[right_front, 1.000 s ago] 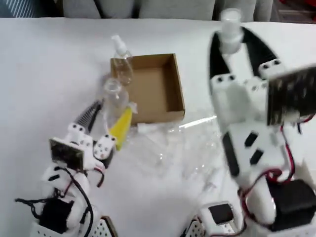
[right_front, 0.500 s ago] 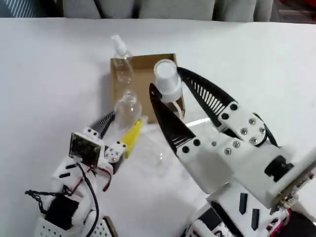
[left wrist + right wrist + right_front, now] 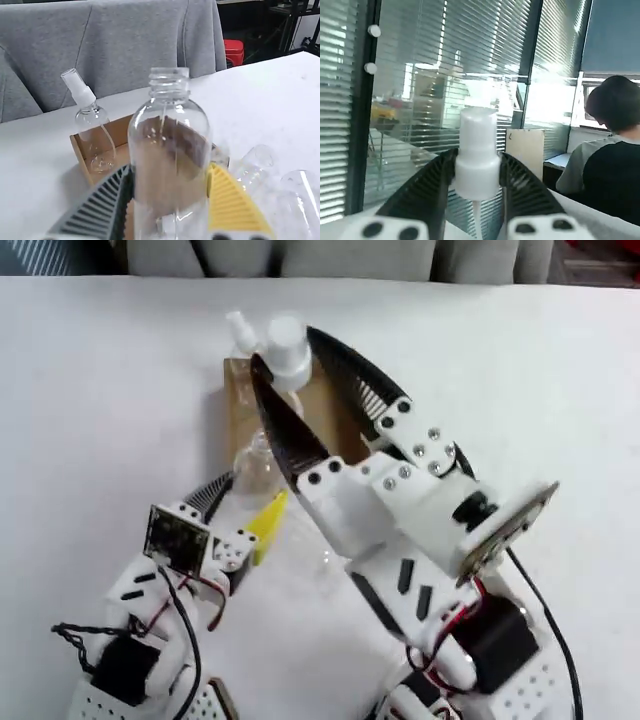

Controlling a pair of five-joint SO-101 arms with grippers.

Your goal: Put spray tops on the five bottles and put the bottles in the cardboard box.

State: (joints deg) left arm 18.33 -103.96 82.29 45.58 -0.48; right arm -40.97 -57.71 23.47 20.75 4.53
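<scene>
Capping step. The left gripper (image 3: 240, 502) is clamped on an open-necked bottle (image 3: 170, 145) at the box's (image 3: 120, 132) 7 o'clock. The right gripper (image 3: 285, 358) pinches a spray top (image 3: 477, 150) at the bottle's 12 o'clock. The next move likely calls for threading its tube into the neck.

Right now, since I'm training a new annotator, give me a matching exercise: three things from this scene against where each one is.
Things:
1. uncapped bottle
2. loose spray top
3. capped bottle

Places:
A. gripped in the right pincer
B. standing upright at the cardboard box, held by nothing
C. gripped in the left pincer

Pairs: 1-C, 2-A, 3-B.
</scene>
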